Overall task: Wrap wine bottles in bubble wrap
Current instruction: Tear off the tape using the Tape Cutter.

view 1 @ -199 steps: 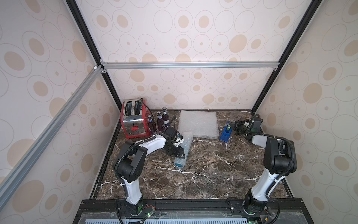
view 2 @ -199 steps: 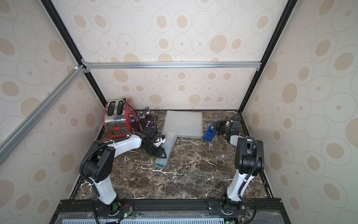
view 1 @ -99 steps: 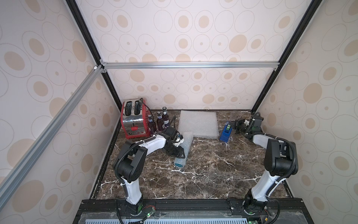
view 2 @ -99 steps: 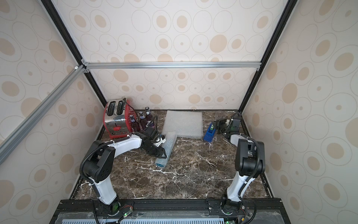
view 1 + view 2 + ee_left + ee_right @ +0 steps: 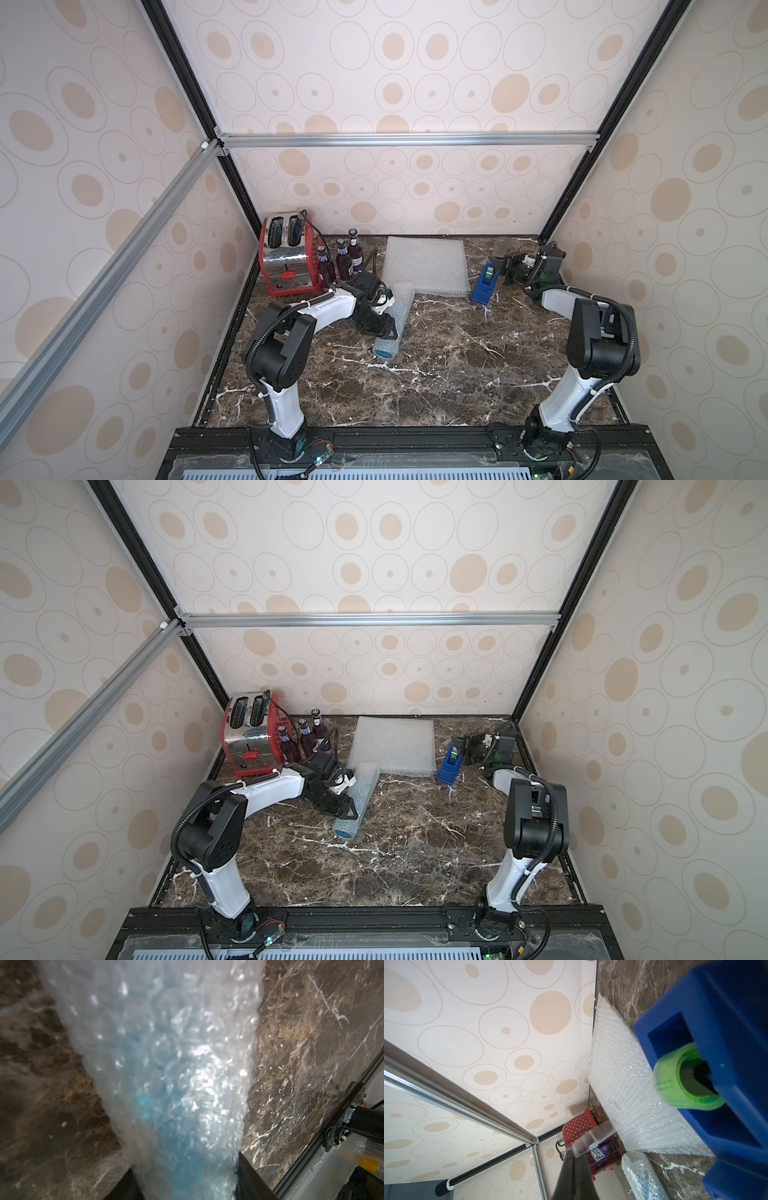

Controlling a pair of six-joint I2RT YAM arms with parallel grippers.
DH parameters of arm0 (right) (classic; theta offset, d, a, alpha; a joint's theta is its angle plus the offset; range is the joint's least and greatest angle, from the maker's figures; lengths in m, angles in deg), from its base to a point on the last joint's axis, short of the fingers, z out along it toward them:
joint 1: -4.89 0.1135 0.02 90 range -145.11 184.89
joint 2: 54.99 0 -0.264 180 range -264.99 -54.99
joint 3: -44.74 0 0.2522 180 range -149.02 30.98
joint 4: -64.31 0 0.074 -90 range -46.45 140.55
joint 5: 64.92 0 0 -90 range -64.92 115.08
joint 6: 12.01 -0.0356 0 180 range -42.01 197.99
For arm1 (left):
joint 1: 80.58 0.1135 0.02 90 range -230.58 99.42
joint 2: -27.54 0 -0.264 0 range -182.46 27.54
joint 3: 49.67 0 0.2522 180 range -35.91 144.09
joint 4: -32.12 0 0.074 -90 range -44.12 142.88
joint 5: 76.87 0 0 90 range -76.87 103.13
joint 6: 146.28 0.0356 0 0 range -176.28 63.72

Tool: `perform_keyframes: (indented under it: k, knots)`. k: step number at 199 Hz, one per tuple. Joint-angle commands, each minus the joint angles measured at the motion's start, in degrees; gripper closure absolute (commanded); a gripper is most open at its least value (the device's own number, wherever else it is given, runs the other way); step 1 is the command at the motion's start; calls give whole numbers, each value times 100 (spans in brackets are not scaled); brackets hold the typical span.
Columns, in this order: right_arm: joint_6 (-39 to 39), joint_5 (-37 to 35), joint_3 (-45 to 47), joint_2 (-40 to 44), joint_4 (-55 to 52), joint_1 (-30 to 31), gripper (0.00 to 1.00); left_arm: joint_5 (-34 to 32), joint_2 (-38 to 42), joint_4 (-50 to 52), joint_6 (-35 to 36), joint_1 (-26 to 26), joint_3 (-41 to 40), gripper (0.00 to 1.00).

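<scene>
Marble tabletop (image 5: 436, 374), toaster (image 5: 286, 257), purple bottles (image 5: 344, 266), bubble wrap (image 5: 424, 266), tape dispenser (image 5: 484, 282)
</scene>
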Motion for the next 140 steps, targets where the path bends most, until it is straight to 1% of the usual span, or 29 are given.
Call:
perform_keyframes:
  k: [1, 67, 95, 140]
  knots:
    - [80, 152, 275, 409, -4, 152, 100, -642, -379, 429, 117, -44, -140, 42]
    - [808, -3, 1504, 1178, -536, 346, 100, -616, -358, 429, 116, -51, -139, 42]
    - [1058, -23, 1837, 1122, -588, 346, 100, -633, -336, 423, 128, -69, -149, 42]
    - [1206, 53, 2251, 1053, -449, 339, 100, -651, -344, 430, 122, -86, -141, 42]
